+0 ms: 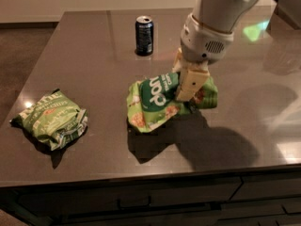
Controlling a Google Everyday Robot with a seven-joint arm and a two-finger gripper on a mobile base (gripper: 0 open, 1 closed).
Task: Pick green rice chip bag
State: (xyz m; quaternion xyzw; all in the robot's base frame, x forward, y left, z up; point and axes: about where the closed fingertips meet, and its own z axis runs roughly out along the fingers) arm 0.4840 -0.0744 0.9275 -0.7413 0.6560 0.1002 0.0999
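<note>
The green rice chip bag (pixel 157 102) is bright light green with a dark-green circle and white letters. It hangs tilted in mid-table, raised a little above its shadow on the dark tabletop (pixel 94 55). My gripper (pixel 187 89) comes down from the upper right and is shut on the bag's right half. One tan finger (pixel 190 81) lies across the front of the bag. The right end of the bag sticks out past the finger.
A duller olive-green bag (pixel 51 119) lies near the table's left front corner. A dark blue can (pixel 144 35) stands upright behind the held bag. The table's front edge (pixel 141 175) runs close below, with drawers under it.
</note>
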